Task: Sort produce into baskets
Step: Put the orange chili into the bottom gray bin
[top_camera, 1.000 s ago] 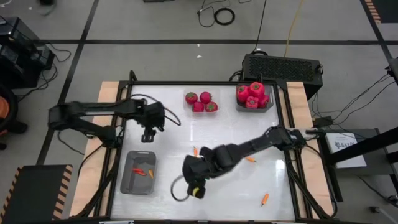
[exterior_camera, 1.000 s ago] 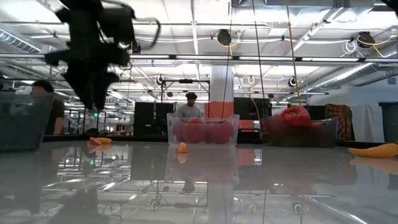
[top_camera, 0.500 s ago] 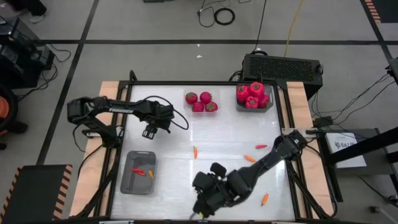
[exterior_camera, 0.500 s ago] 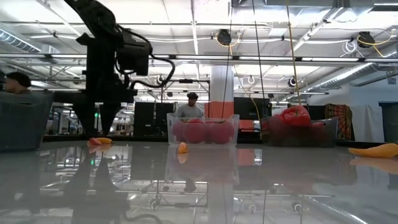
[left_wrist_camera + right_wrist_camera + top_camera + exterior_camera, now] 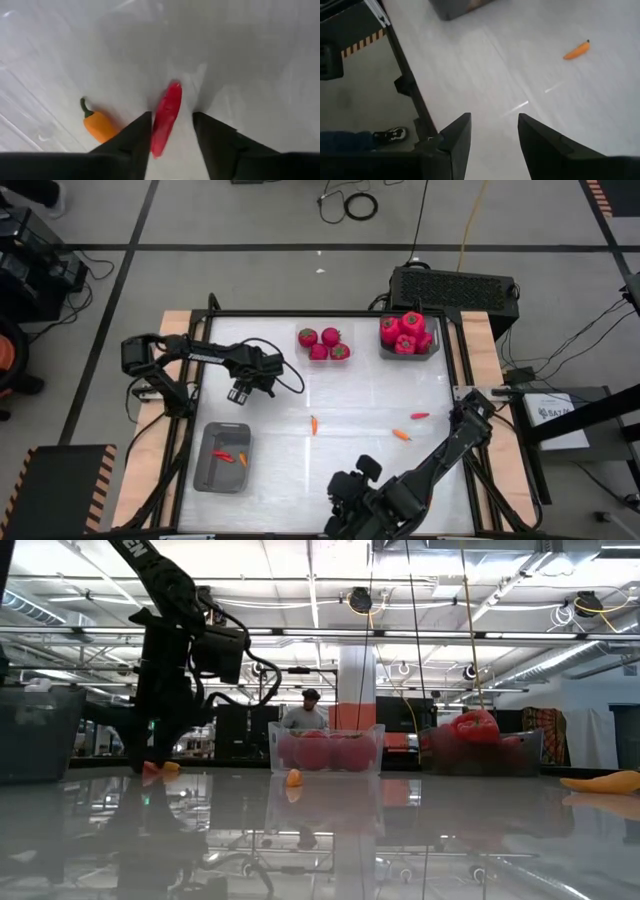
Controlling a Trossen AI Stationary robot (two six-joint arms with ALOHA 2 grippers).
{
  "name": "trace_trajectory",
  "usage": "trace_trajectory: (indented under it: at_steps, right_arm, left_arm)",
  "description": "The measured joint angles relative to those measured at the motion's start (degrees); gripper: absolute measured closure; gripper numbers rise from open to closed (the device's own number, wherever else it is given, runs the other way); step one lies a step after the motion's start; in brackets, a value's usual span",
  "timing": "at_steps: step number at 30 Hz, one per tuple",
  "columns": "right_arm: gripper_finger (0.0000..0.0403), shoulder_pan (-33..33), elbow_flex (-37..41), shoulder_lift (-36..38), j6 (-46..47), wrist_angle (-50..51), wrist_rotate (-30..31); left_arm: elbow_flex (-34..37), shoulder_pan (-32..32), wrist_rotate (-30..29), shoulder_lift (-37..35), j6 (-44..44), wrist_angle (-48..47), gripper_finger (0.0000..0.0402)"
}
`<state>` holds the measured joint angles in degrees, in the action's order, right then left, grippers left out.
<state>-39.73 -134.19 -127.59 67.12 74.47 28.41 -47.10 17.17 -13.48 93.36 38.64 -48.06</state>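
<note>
My left gripper (image 5: 240,392) (image 5: 172,131) is open, low over the table's far left. Its fingers stand on either side of a red pepper (image 5: 167,118) that lies on the table; whether a finger touches it I cannot tell. An orange pepper (image 5: 97,125) lies beside it. My right gripper (image 5: 345,508) (image 5: 494,132) is open and empty above the table's near edge. One grey tray (image 5: 222,457) holds small peppers. The other tray (image 5: 433,348) holds red bell peppers. Four tomatoes (image 5: 322,344) sit at the far middle.
Loose peppers lie mid-table: an orange one (image 5: 313,424), another orange one (image 5: 401,435) and a red one (image 5: 419,416). A black box (image 5: 455,288) stands behind the far edge. A person's shoe (image 5: 390,134) shows on the floor beside the table.
My left gripper has come down from high above the table to just over the peppers at the far left. My right gripper has swung from the table's middle toward the near edge and a little to the right.
</note>
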Motion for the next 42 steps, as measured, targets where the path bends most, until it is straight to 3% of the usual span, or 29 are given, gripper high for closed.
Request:
trace_trajectory:
  at_steps: [9, 11, 14, 21, 32, 38, 42]
  right_arm:
    - [0.0248, -0.15, 0.02, -0.02, 1.2, 0.21, 0.14]
    - [0.0248, -0.15, 0.02, -0.02, 0.79, 0.23, 0.14]
    - [0.0248, -0.08, 0.02, -0.02, -0.41, 0.28, 0.14]
    - [0.0248, 0.65, 0.02, -0.02, -0.49, 0.53, 0.11]
    - [0.0248, 1.01, 0.04, -0.02, 1.12, 0.52, -0.25]
    - [0.0248, 1.09, 0.04, -0.02, 2.63, 0.48, -0.42]
    - [0.0248, 1.38, 0.04, -0.03, 3.69, 0.75, -3.64]
  left_arm:
    - [-0.52, -0.08, 1.79, 0.14, -5.77, -1.0, 0.0379]
    - [-1.34, -0.42, 1.91, 0.33, -8.62, -2.35, 0.0392]
    - [-3.76, -1.16, 4.0, -0.26, -12.82, -5.34, 0.0385]
    - [-9.23, -5.82, 17.46, -7.56, -23.14, -9.28, 0.0383]
    - [-9.95, -19.25, 21.18, -24.64, -44.39, -11.5, 0.0386]
    - [-6.45, -29.71, 20.71, -30.71, -61.89, -10.7, 0.0386]
    - [-3.1, -37.09, 17.91, -32.81, -72.24, -10.66, 0.0386]
